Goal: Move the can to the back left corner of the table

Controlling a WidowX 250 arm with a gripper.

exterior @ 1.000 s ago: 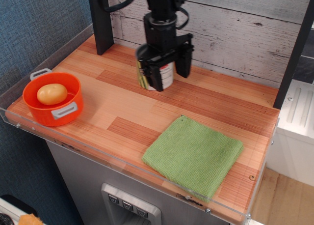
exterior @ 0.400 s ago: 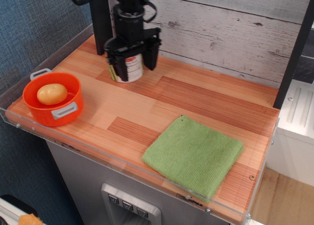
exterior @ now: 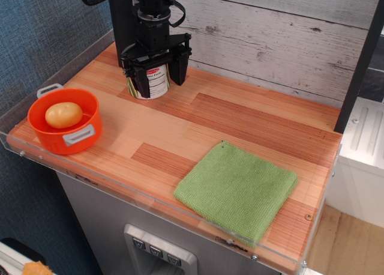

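The can (exterior: 153, 83) stands near the back left of the wood-plank table (exterior: 228, 119), just in front of the black post. Its white label with a red logo faces the camera, and green-and-yellow stripes show on its left side. My gripper (exterior: 158, 77) comes straight down over it, with one black finger on each side of the can. The fingers are closed against its sides. The can's lid is hidden under the gripper. The can's base touches the table.
An orange pot (exterior: 65, 128) holding a yellowish potato (exterior: 63, 114) sits at the front left. A green cloth (exterior: 237, 190) lies at the front right. A black post (exterior: 122, 23) stands at the back left corner. A clear acrylic rim (exterior: 42, 77) edges the table.
My gripper has slid the can from the back middle of the table leftward to near the back left corner.
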